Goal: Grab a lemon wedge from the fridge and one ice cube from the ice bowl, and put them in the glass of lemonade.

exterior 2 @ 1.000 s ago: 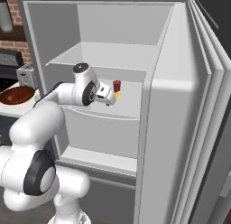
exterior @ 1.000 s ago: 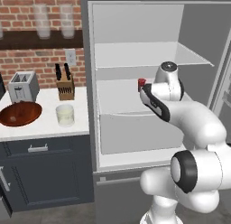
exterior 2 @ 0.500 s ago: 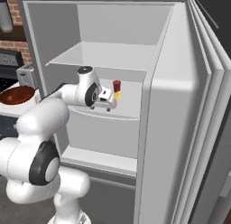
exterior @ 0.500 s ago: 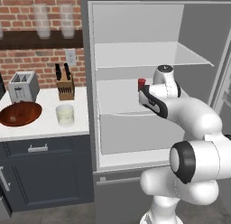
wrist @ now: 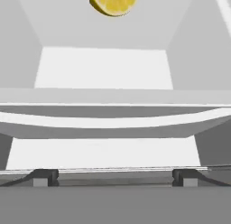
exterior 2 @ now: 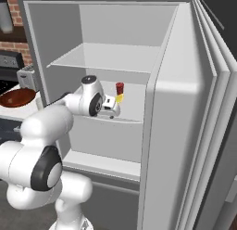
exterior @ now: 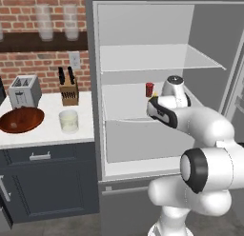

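Note:
The fridge (exterior: 143, 54) stands open with pale shelves inside. On its middle shelf lies the small yellow lemon wedge (exterior 2: 119, 99), next to a red can (exterior 2: 120, 88). My gripper (exterior 2: 111, 106) is inside the fridge at that shelf's front edge, just short of the wedge and slightly below it, open and empty. Seen from the hand, the lemon wedge (wrist: 113, 2) sits at the top, slightly above the gripper (wrist: 115, 178). The wooden ice bowl (exterior: 21, 120) and the glass of lemonade (exterior: 69, 121) stand on the counter to the left. I cannot make out the ice cube.
The open fridge door (exterior 2: 185, 131) stands close on the right. A toaster (exterior: 24, 90) and a knife block (exterior: 69, 92) sit at the back of the white counter (exterior: 47, 135). Tall glasses (exterior: 45, 28) line the wall shelf above.
The hand has moved a little lower and further into the fridge, toward the middle shelf. The jaws have stayed open.

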Motion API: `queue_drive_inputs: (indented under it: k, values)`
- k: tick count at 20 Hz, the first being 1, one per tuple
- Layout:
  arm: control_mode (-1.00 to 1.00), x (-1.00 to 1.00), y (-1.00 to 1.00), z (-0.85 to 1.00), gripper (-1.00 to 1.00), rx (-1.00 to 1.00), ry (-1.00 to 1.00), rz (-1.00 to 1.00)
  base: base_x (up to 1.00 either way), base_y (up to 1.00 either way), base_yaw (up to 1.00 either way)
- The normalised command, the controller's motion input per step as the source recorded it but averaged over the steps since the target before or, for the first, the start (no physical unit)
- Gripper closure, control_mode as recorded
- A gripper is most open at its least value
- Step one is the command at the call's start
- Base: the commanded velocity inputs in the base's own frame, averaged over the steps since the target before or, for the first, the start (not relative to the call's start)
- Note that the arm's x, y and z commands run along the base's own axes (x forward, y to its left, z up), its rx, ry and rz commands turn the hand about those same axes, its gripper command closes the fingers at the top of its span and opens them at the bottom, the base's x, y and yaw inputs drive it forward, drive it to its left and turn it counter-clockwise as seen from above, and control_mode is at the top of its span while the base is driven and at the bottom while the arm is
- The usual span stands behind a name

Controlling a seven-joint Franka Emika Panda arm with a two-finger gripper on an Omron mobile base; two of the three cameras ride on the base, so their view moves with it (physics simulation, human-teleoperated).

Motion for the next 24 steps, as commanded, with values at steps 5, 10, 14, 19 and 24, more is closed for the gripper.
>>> queue_drive_inputs:
  k: [5,10,14,19,24]
  values:
    - [-1.0,0.02,0.19,0.0,-1.0,0.0,-0.16,0.02,0.0,0.0,0.0]
    - [-1.0,0.33,0.31,0.06,-1.0,0.0,-0.13,0.0,0.0,0.0,0.0]
    - [-1.0,0.49,0.12,0.37,-1.0,-0.01,0.0,0.0,0.0,0.0,0.0]
    - [-1.0,0.39,0.0,0.28,-1.0,0.0,0.0,0.0,0.0,0.0,0.0]
    - [-1.0,0.07,0.0,-0.41,-1.0,-0.01,0.0,0.0,0.0,0.0,0.0]
